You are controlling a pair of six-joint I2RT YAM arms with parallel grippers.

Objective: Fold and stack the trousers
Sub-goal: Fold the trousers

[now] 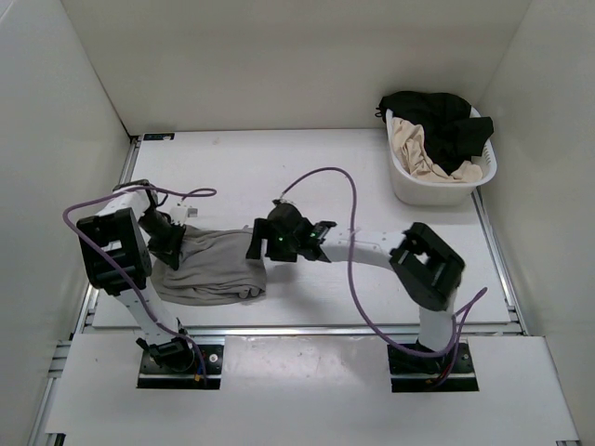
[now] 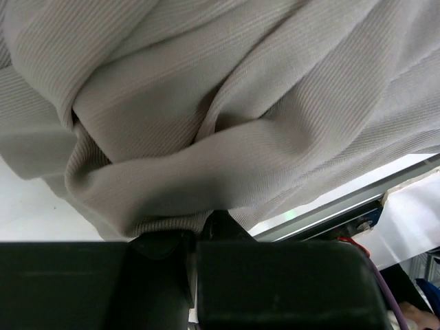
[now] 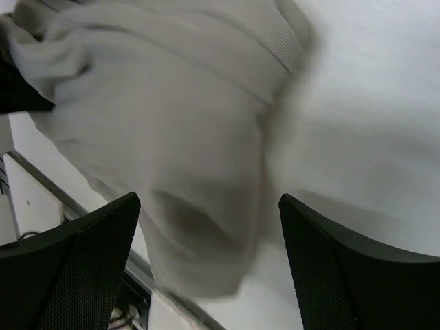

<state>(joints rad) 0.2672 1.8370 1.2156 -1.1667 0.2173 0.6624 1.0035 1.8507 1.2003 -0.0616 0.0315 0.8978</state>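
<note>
Right now you have the trousers [image 1: 212,265] bunched in a grey heap on the left half of the table [image 1: 307,177], lying crosswise between the two arms. The heap's near edge sits close to the table's near edge, and a small fold sticks out at its near right corner.

Your left gripper [image 1: 173,243] is at the left end of the heap with its jaws closed on the cloth. In the left wrist view the ribbed fabric gathers into folds right where it meets the black gripper body, and it hides the fingertips. That arm works close to the table's left edge, so you have little room on that side.

Your right gripper [image 1: 253,242] is at the right end of the heap, pointing left. Its two fingers [image 3: 82,268] stand wide apart, with a rounded fold of the trousers in the gap between them. You cannot tell from the blurred right wrist view whether either pad touches the cloth.

To the right of the heap and beyond it, the white tabletop is bare, and there you have the most room. At the far right corner a white basket [image 1: 409,190] holds a black garment [image 1: 446,121] over a beige garment [image 1: 414,149], well apart from both grippers. A purple cable [image 1: 349,200] arcs over the middle of the table above the right arm.
</note>
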